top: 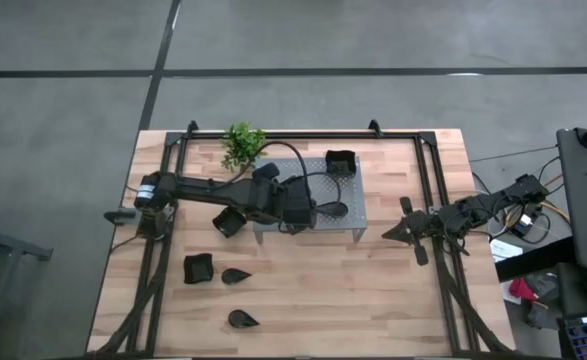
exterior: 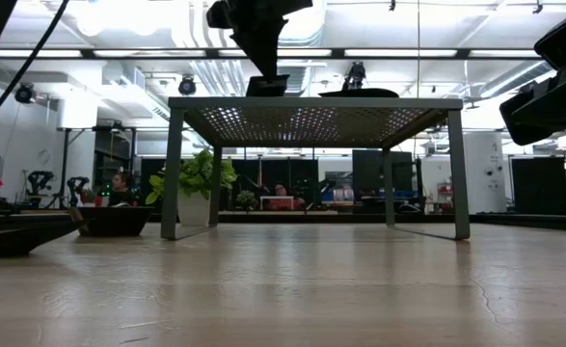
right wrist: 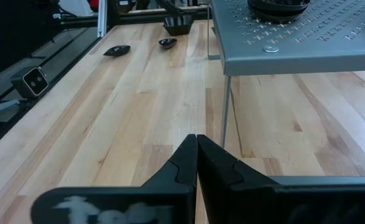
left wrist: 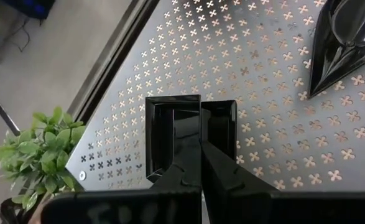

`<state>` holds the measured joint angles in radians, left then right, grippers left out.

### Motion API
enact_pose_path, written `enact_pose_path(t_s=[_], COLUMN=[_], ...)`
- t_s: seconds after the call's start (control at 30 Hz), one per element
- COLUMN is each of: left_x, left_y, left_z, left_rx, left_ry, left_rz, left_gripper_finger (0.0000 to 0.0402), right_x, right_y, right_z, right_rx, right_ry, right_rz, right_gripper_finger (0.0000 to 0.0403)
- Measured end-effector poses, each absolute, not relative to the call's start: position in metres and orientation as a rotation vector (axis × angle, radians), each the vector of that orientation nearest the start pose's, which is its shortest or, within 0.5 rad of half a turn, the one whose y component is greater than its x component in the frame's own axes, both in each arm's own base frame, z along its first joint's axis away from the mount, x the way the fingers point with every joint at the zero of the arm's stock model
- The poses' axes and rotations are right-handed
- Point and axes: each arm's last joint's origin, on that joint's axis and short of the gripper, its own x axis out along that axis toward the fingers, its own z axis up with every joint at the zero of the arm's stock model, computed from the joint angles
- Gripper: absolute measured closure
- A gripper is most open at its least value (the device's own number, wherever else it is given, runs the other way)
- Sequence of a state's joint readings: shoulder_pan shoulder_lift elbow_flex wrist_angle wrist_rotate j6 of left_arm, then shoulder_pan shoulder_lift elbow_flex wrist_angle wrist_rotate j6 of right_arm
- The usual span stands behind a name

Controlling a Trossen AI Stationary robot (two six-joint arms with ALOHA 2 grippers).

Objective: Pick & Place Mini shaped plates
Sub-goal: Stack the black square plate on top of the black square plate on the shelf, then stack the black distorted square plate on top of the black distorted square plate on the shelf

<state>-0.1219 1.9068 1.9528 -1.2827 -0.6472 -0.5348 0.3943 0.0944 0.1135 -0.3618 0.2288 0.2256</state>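
Left gripper (left wrist: 200, 134), fingers pinched on the rim of a square plate (left wrist: 170, 134), rests it atop the perforated stand (left wrist: 269, 93) for placing; right gripper (right wrist: 196, 149) waits closed, empty.

The left hand (top: 295, 212) sits over the grey perforated stand (top: 345, 222) on the desk (top: 373, 300). A square plate (top: 340, 161) and a teardrop plate (top: 334, 209) rest there. The right hand (top: 401, 231) waits beside the stand.

A grey floor (top: 73, 120) with dark seams surrounds the wooden table (top: 373, 300); bright ceiling lights (exterior: 119, 19) shine at 11 o'clock.
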Motion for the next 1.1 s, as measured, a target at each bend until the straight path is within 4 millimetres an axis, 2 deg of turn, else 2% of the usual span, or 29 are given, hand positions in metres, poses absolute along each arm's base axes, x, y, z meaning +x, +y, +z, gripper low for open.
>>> enact_pose_path(t_s=[0.33, 0.83, 0.97, 1.1], left_x=[0.379, 0.379, 0.372, 0.363], left_y=[-0.026, -0.027, -0.035, -0.056], left_z=[0.335, 0.335, 0.339, 0.340], left_rx=[-0.068, -0.062, -0.063, -0.021], left_ry=[0.984, 0.988, 1.027, 1.068], left_rz=[0.745, 0.740, 0.694, 0.631], left_gripper_finger=[0.0391, 0.0315, 0.0313, 0.0315], right_x=[0.087, 0.087, 0.087, 0.087], right_y=[0.029, 0.029, 0.029, 0.029], right_z=[0.161, 0.161, 0.161, 0.161], right_rx=[0.118, 0.118, 0.118, 0.117], right_ry=[0.343, 0.343, 0.343, 0.343], right_rz=[0.126, 0.127, 0.126, 0.127], right_gripper_finger=[0.0394, 0.0394, 0.0394, 0.0394])
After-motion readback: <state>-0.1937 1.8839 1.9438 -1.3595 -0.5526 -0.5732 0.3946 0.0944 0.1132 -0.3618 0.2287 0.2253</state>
